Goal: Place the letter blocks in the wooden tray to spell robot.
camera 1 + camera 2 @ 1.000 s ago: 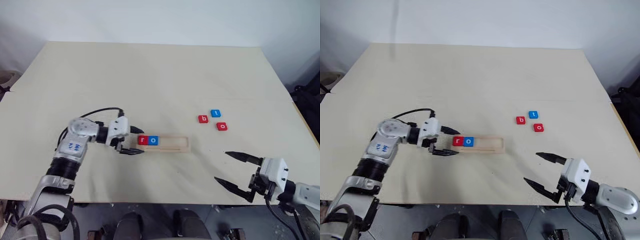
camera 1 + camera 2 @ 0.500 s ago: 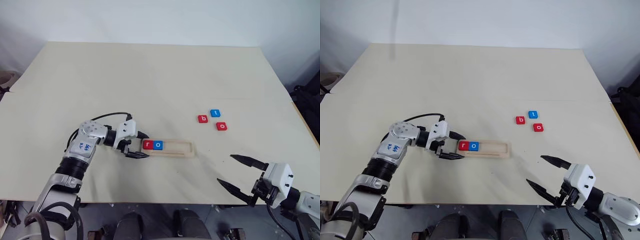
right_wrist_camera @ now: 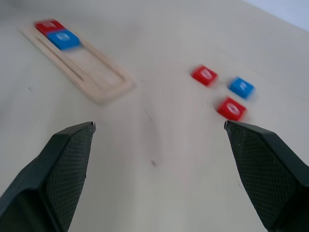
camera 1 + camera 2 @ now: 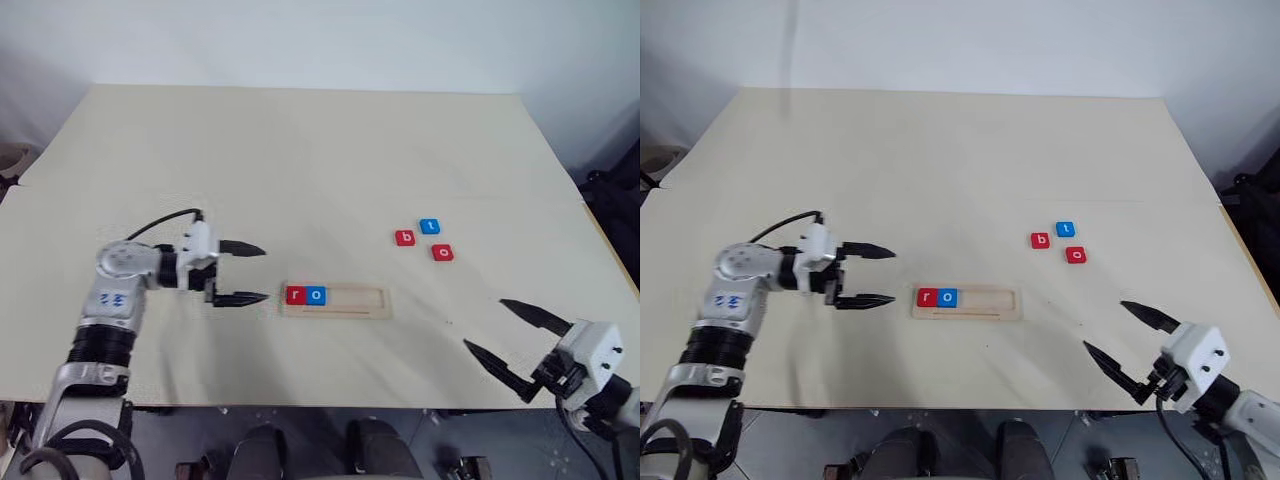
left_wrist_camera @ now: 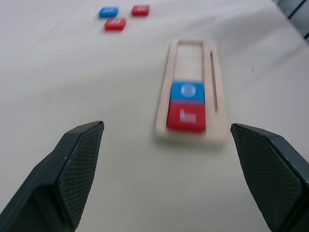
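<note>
On the broad pale beige tabletop (image 4: 300, 160) lies the long narrow pale wooden tray (image 4: 336, 301), flat and roughly crosswise in front of the robot. At the tray's left end sit two of the small flat square letter blocks side by side and touching: a red block with a white r (image 4: 295, 295) at the very end and a blue block with a white o (image 4: 316, 295) next to it; the rest of the groove is bare wood. The other three blocks lie loose on the table well to the right of the tray and farther from the robot, in a close cluster but not touching: a red block marked b (image 4: 405, 238), a blue block marked t (image 4: 430, 227) just beyond and to its right, and a red block marked o (image 4: 444, 253) nearest the robot. The left gripper (image 4: 245, 273) hovers just beside the tray's left end with its two black fingers spread wide, pointing toward the tray, holding nothing and touching nothing. The right gripper (image 4: 505, 337) is near the table's front edge at the far right, its fingers likewise spread wide and empty, well apart from both the tray and the loose blocks.
</note>
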Motion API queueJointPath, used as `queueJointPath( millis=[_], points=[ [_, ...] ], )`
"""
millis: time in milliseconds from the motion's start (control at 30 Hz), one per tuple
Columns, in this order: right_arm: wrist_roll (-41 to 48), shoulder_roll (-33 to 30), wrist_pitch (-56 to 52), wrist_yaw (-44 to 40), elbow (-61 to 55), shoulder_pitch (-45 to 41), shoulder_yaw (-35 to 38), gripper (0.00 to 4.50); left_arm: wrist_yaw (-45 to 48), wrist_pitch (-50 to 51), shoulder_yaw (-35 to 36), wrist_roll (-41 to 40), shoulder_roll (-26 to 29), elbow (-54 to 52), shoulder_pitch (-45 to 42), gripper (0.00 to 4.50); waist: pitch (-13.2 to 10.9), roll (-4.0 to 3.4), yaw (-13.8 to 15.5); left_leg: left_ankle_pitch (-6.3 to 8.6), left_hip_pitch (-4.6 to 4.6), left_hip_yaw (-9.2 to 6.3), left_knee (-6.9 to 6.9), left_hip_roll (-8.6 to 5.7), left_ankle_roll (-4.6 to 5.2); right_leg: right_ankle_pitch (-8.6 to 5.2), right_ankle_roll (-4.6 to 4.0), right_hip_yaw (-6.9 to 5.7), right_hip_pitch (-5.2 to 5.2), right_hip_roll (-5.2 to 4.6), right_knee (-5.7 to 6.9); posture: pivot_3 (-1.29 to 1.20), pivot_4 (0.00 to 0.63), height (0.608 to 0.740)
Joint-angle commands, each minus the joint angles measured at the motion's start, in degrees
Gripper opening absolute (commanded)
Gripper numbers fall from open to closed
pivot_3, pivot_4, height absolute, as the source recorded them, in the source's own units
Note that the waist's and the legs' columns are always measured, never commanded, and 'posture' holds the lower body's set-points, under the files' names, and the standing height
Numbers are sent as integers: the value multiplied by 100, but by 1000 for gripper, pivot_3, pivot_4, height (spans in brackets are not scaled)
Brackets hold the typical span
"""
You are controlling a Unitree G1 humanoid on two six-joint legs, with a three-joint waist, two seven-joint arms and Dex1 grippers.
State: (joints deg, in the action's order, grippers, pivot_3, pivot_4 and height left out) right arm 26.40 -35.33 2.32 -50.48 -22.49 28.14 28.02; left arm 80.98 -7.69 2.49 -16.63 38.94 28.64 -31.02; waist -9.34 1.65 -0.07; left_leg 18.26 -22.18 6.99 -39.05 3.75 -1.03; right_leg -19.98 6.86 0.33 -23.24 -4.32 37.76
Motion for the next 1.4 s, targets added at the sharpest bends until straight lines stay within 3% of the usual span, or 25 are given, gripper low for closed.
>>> queueJointPath(
  millis=[33,267,467,633,700,933,1133,1400],
  points=[
    [13,81,261,1,129,129,365,4500,13,-500,298,-147,83,85,89,4466,0,0,9,2,0,0,0,0,0,0,0,0,0,-1,0,0,150,740],
    [57,58,368,-107,368,186,436,4500,-89,-419,424,-355,-21,-323,428,4466,0,0,2,7,2,-3,0,-1,1,0,0,-4,12,-3,-3,0,150,740],
    [328,-249,-372,126,291,-815,129,4500,-389,-34,541,-577,-41,-906,721,4466,2,-9,-68,7,14,-12,1,6,0,0,0,5,13,-2,4,0,150,740],
    [132,-722,-2287,1152,236,-1907,-423,4500,-608,258,600,-688,-20,-1344,1008,4466,3,-13,-65,7,14,-23,0,6,0,0,0,4,12,-7,6,0,150,740],
    [79,-829,-3132,1524,485,-2854,-888,4500,-737,357,606,-743,-69,-1629,1159,4466,3,-13,-101,7,13,-25,-1,5,0,0,-1,6,9,-10,7,0,150,740],
    [-62,-685,-4968,2200,1279,-4829,-1747,4500,-1054,605,625,-825,-154,-2237,1396,4466,-1,-20,-108,7,-4,-23,-2,6,-1,-1,-2,7,-17,-12,17,0,150,740],
    [-235,-429,-5646,2524,1654,-5567,-2111,4500,-1251,736,608,-860,-232,-2559,1518,4466,-1,-21,-138,7,-12,-17,-2,6,0,0,-1,6,-21,-13,13,0,150,740],
    [-496,-313,-5463,2489,1782,-5776,-2246,4500,-1354,741,564,-895,-323,-2761,1501,4466,-1,-22,-149,7,-13,-14,0,7,0,0,-1,7,-24,-13,13,0,150,740]
  ],
)
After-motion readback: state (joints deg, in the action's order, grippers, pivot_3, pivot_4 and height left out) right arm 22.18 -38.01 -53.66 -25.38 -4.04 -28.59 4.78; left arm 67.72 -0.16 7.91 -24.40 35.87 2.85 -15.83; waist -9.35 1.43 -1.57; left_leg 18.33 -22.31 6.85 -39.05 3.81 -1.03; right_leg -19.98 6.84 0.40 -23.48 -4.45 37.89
